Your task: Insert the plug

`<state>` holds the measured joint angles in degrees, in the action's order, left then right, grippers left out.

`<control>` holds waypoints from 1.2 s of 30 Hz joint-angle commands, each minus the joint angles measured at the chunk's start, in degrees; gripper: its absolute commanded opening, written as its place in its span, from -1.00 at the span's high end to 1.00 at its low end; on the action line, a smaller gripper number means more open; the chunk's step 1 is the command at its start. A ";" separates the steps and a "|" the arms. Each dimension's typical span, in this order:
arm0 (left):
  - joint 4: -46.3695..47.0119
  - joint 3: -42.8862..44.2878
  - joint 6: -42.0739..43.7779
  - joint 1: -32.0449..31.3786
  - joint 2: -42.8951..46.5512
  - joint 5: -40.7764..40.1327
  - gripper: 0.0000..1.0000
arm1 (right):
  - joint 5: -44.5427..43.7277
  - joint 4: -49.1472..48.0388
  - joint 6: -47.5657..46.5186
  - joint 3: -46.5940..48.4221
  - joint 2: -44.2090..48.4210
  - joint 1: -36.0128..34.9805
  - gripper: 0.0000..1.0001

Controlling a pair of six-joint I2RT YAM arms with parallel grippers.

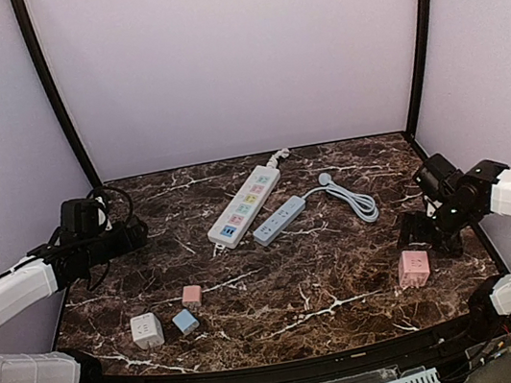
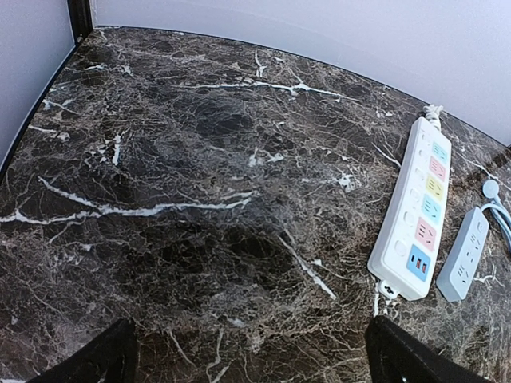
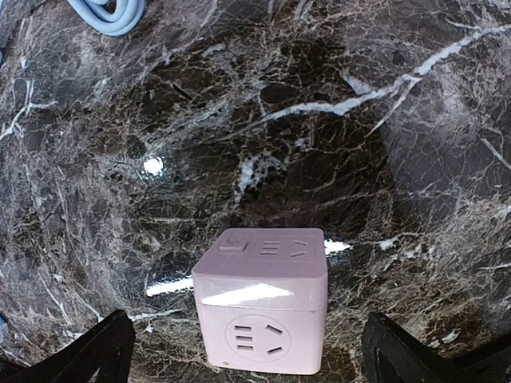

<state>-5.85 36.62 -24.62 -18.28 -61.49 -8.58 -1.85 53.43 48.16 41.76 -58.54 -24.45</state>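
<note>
The pink cube plug (image 3: 262, 299) is sitting near the right edge of the bench (image 1: 345, 265), just ahead of the right pincer (image 3: 247, 317). That pincer is hovering with its fingers wide apart, holding nothing. The white power strip (image 1: 245, 205) is lying well apart toward the far middle, its long axis running diagonally. The left pincer (image 2: 251, 321) is also gaping empty, and far off, so the pick is probably falling to the right arm.

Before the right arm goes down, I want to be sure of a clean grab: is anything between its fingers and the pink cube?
Nothing visible does. The pink cube stands alone on the marble table, framed in the wrist view by the open fingers of the right gripper. The grey cable lies well off.
</note>
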 commanded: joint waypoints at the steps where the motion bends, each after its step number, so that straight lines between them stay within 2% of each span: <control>1: 0.50 0.45 0.52 -0.35 -0.03 0.33 -0.99 | -2.18 0.75 1.65 -1.70 -0.51 -1.03 -0.97; 21: 1.41 0.73 0.30 -0.44 -1.72 1.34 -0.99 | 0.70 -5.42 -0.83 -5.37 -7.69 -2.40 -0.97; 28: 1.52 0.63 0.35 -0.44 -1.60 1.65 -0.99 | 0.80 -6.95 -0.88 -5.37 -8.57 -3.49 -0.64; 32: 2.06 0.48 0.59 -0.45 -1.39 2.89 -0.99 | 1.00 -7.66 -1.09 -4.57 -9.12 -4.42 -0.32; 36: 3.35 0.05 0.38 -0.56 -1.09 4.16 -0.99 | 0.88 -9.30 -1.95 -2.47 -8.94 -5.05 -0.22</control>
<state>-4.19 36.62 -24.62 -18.31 -63.37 -6.31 -1.10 46.74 46.92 37.26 -67.31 -28.47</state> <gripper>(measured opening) 0.996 0.634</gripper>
